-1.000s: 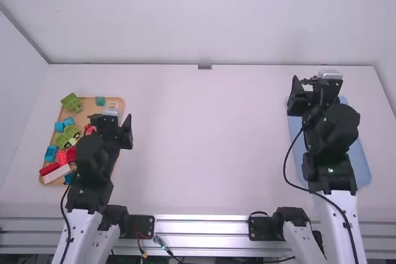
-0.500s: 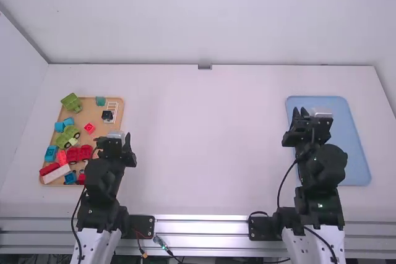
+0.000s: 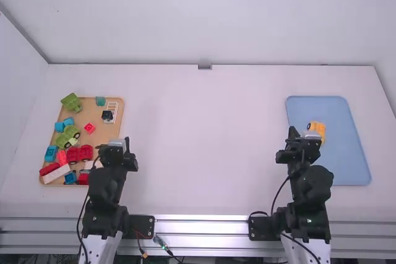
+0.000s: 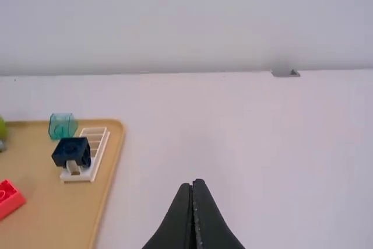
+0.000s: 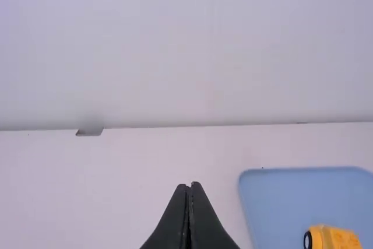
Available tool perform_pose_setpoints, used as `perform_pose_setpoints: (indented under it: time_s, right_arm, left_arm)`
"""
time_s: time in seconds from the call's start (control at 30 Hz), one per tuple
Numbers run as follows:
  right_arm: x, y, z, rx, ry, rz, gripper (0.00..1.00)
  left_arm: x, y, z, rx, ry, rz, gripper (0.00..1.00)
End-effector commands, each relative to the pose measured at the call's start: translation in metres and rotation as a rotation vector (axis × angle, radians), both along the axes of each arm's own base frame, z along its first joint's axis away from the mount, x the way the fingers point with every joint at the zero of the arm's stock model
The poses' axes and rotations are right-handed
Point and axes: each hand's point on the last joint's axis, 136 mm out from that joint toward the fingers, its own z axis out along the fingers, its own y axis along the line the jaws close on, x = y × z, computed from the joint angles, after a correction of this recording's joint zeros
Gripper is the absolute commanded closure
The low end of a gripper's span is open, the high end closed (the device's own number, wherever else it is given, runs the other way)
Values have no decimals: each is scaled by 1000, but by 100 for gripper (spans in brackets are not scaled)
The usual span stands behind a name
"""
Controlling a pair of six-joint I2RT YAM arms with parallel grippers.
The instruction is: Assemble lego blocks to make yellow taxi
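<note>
From here the right claw (image 3: pixel 302 143) partly blocks the taxi (image 3: pixel 317 127), which sits yellow on the blue tray (image 3: pixel 346 162). That claw is closed, empty; so is the left claw (image 3: pixel 116 147), near the tan tray (image 3: pixel 110 130) crowded with red blocks (image 3: pixel 85 152), blue blocks (image 3: pixel 51 153), a green car (image 3: pixel 68 133) and a white rack (image 3: pixel 112 107).

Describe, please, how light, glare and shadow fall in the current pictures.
High view: soft, even light over the table, with bright glare on the metal rail; left wrist view: the wall darkens gently towards its foot; right wrist view: no hard shadows on the blue tray.
</note>
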Motion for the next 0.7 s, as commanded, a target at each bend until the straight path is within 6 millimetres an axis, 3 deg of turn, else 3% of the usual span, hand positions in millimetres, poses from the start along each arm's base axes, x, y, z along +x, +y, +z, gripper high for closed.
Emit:
perform_pose_setpoints:
  time_s: [0.0,0.57,0.67]
  right_arm:
    - [-2,0,-8,5,-5,0,100]
    - [-4,0,-66,5,24,0,100]
    - [-4,0,-67,5,27,0,100]
  left_arm:
    - [-1,1,1,-6,-17,5,100]
    - [-1,1,4,-6,-33,5,100]
    - [-1,1,4,-6,-33,5,100]
